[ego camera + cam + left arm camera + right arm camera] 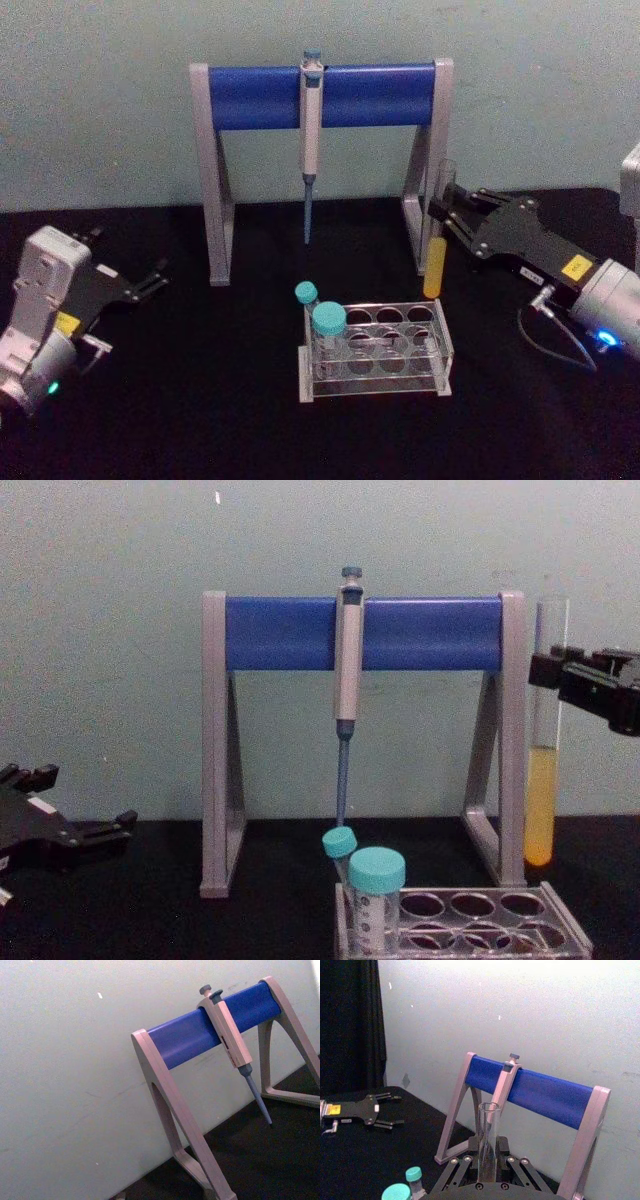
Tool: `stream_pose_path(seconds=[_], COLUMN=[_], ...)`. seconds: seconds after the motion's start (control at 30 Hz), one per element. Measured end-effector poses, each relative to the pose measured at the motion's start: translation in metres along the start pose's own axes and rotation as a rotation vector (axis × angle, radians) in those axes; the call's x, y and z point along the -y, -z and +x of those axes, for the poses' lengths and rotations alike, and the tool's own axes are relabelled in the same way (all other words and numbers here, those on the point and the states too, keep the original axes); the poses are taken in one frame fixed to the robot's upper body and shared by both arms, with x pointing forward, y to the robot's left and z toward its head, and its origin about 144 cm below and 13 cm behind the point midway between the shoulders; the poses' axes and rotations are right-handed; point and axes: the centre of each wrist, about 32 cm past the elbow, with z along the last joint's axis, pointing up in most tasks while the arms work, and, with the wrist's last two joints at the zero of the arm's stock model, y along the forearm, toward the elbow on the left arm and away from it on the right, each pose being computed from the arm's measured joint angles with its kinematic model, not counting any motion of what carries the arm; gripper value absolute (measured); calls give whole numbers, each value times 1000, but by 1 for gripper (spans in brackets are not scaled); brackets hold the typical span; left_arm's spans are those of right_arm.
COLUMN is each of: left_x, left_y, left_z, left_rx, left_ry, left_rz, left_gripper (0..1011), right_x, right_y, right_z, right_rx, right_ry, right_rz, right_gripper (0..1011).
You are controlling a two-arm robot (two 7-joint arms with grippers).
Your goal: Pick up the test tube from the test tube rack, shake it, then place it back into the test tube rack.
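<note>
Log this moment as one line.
right gripper: shut on test tube, upright, out of test tube rack | left gripper: open, parked

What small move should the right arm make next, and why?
Probably a short sideways shake: the right gripper holds the test tube upright, above and clear of the test tube rack. The left gripper lies parked.

The right arm reaches in from the right, behind and to the right of the test tube rack (375, 345) and higher than its top. The right gripper (443, 207) points left, its fingers clamped on the upper part of the upright test tube (433, 268). The left arm sits low, well to the rack's left. The left gripper (155, 278) points right with its fingers spread apart.
</note>
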Motion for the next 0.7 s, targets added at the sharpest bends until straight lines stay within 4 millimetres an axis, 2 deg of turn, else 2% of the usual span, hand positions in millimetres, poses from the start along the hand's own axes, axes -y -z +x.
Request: stream_pose_path(seconds=[0.4,0.7], left_x=[0,0], left_y=[0,0], left_z=[0,0], left_rx=[0,0], left_ry=[0,0], left_rz=[0,0], left_gripper=[1001,1001], right_x=[-7,-22], right_y=[-2,-5], right_z=[3,7], right_rx=[-2,1], right_ry=[2,-26], right_rz=[18,31], right_gripper=[237,237])
